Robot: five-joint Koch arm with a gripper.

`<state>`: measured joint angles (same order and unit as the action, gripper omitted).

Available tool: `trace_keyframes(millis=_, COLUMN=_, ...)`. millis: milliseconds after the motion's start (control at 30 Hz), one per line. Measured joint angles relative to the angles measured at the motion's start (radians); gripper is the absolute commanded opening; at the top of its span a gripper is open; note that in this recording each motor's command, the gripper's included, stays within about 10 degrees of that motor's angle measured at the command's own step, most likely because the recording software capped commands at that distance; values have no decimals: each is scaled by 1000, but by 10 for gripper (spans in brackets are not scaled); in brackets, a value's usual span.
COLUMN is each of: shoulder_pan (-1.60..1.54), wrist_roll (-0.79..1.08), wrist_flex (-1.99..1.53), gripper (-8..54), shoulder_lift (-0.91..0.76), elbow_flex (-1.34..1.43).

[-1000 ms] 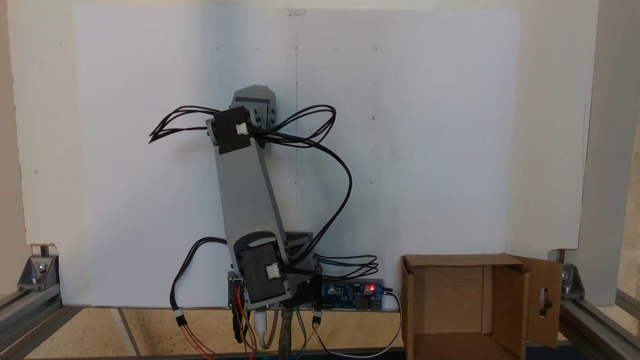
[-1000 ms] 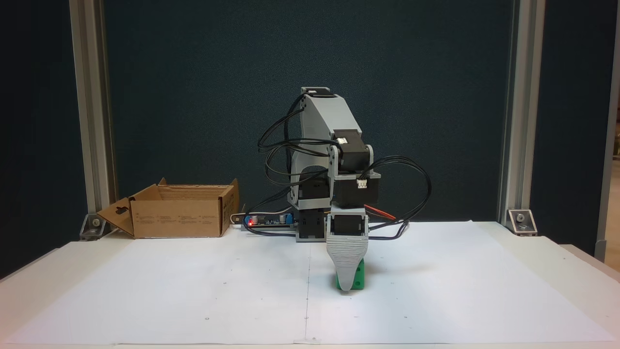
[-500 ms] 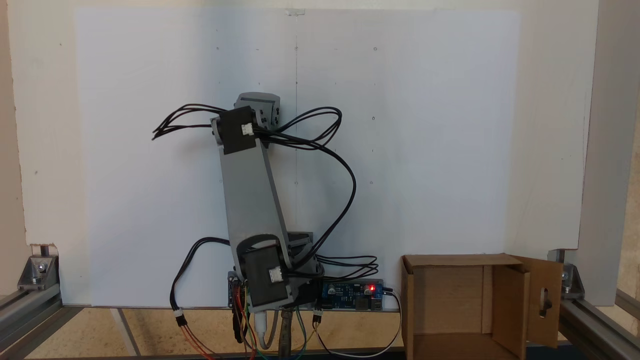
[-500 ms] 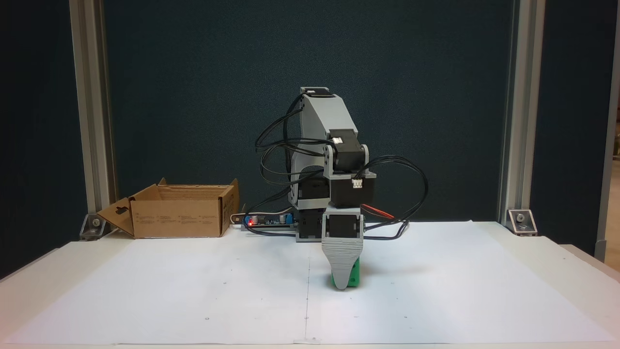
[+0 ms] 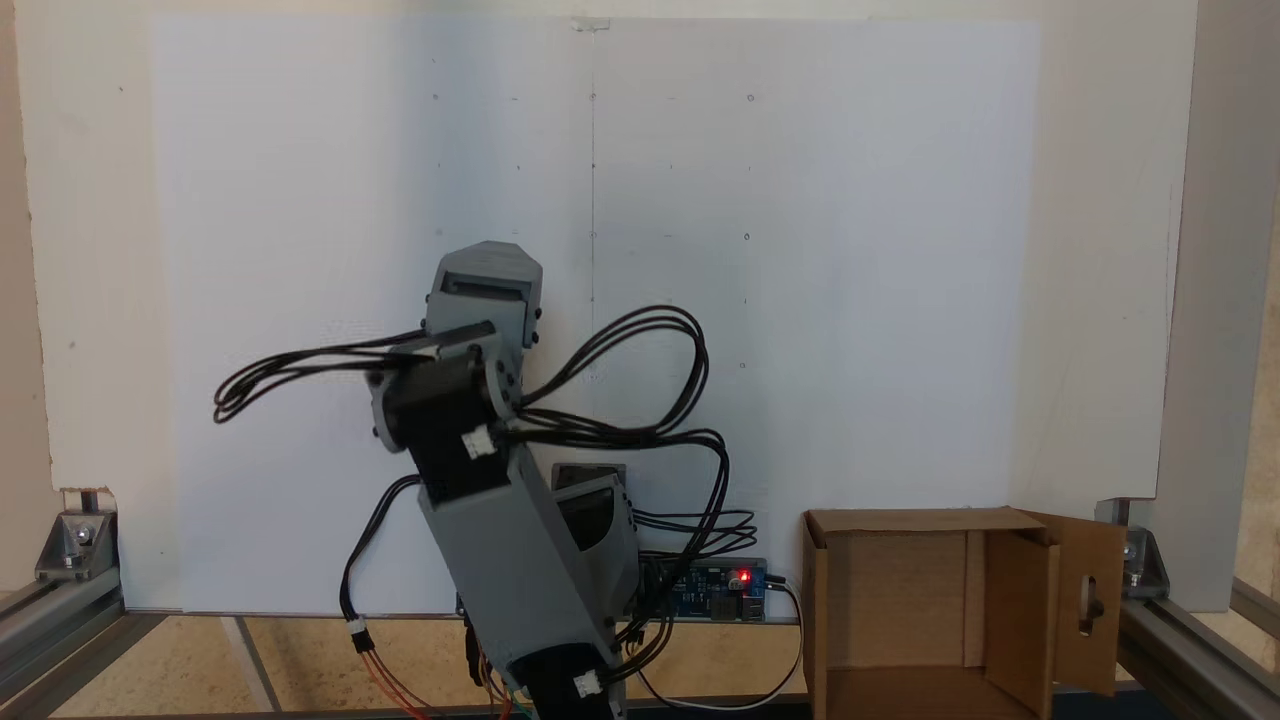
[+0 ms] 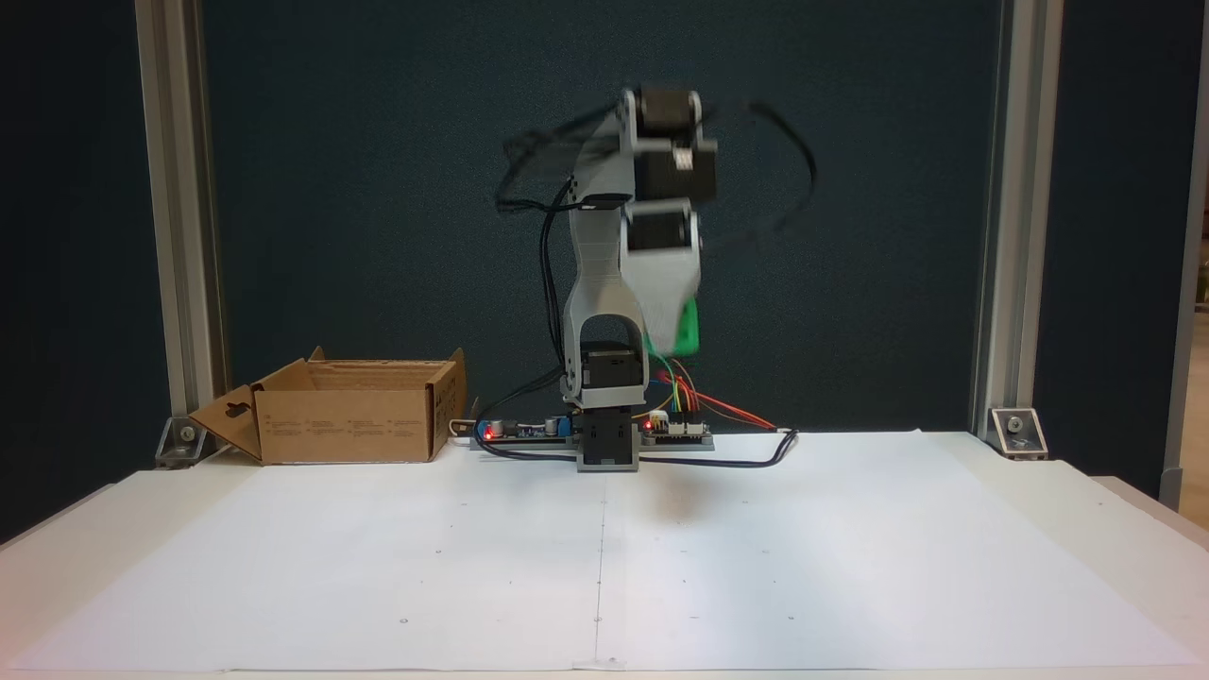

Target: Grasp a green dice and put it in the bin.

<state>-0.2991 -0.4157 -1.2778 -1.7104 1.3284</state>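
Observation:
In the front-on fixed view my gripper [image 6: 672, 340] hangs high above the table, blurred by motion and pointing down. It is shut on the green dice [image 6: 690, 326], which peeks out bright green at the right of the front finger. The bin [image 6: 345, 425], a brown cardboard box with open flaps, stands at the back left of the table, well left of the gripper and lower. From above, the bin [image 5: 900, 575] sits at the bottom right with its keyhole flap on the right. There the folded arm [image 5: 480, 400] is left of it.
White paper [image 6: 604, 567] covers the table. A controller board [image 6: 529, 430] with a red light and loose black cables [image 6: 746, 458] lie by the arm's base [image 6: 606, 444]. Aluminium posts [image 6: 175, 236] stand at both back corners.
The gripper has risen from the table, lifting the green dice high into the air. The arm has folded back toward its base, and the dice has left the paper.

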Motion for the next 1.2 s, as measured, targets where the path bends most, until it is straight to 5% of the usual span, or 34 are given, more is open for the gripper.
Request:
trace_keyframes(millis=400, shoulder_pan=336, wrist_roll=29, wrist_flex=-48, gripper=114, shoulder_lift=64, elbow_flex=-224)
trace_keyframes(millis=700, shoulder_pan=931, wrist_roll=351, wrist_flex=81, gripper=114, shoulder_lift=298, elbow_flex=-224)
trace_keyframes(millis=1200, shoulder_pan=1767, wrist_roll=747, wrist_flex=123, gripper=114, shoulder_lift=307, elbow_flex=-224)
